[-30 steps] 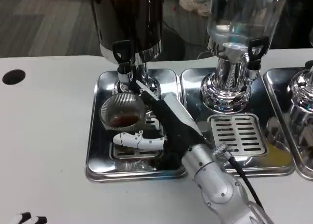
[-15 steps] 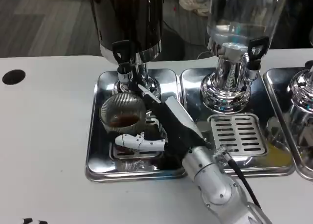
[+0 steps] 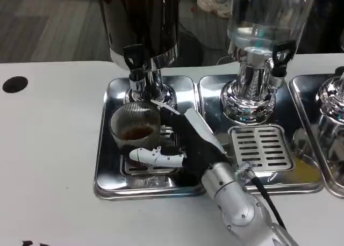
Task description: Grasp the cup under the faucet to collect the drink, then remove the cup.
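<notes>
My silver right forearm (image 3: 236, 203) reaches up from bottom right; my white-and-black right hand (image 3: 180, 141) has its fingers (image 3: 156, 157) open beside a cup, holding nothing.

A clear dispenser (image 3: 263, 20) stands on a chrome tray (image 3: 215, 90). A slotted grate (image 3: 262, 147) lies before it. A black hole (image 3: 15, 84) marks the white table (image 3: 48, 165).
</notes>
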You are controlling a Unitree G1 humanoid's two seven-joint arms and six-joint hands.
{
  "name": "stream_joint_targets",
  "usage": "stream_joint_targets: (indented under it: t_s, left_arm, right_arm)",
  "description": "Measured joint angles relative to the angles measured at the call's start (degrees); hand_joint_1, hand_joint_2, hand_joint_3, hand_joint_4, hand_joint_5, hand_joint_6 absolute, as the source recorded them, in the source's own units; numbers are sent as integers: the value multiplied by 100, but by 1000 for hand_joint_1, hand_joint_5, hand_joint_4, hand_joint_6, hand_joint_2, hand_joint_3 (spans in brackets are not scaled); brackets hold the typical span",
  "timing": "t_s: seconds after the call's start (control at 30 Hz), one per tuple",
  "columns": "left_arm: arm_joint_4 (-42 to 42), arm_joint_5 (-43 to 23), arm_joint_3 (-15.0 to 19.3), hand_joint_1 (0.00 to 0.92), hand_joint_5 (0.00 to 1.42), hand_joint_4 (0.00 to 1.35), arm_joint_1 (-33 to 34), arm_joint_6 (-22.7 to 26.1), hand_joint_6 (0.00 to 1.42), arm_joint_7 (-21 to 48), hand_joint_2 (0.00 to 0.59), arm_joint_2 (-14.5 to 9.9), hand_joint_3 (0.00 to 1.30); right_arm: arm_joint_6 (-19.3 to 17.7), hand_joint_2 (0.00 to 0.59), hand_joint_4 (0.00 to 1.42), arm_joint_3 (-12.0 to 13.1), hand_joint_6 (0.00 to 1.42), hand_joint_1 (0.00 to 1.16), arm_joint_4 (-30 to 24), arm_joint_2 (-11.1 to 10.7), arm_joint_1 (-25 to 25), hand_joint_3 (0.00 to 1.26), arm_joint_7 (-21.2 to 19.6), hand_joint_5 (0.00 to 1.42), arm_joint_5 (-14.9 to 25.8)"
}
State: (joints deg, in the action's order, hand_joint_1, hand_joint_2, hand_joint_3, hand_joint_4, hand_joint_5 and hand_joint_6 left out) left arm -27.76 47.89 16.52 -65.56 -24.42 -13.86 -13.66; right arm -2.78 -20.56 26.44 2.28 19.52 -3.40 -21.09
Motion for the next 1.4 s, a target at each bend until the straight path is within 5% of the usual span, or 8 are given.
stream_joint_targets:
  t_s: [0.3, 1.4]
  left_arm:
    - [5, -26, 56, 0, 301, 210, -141, -33, 561, -1, 93, 1, 332]
    - [142, -41, 180, 0, 302, 223, -305, -244, 561, -21, 96, 43, 336]
  right_arm:
    - [1, 77, 256, -47, 118, 744, -11, 69, -14, 225, -180, 259, -44]
    - [157, 77, 395, -236, 176, 753, -284, 154, -303, 382, -785, 387, -268]
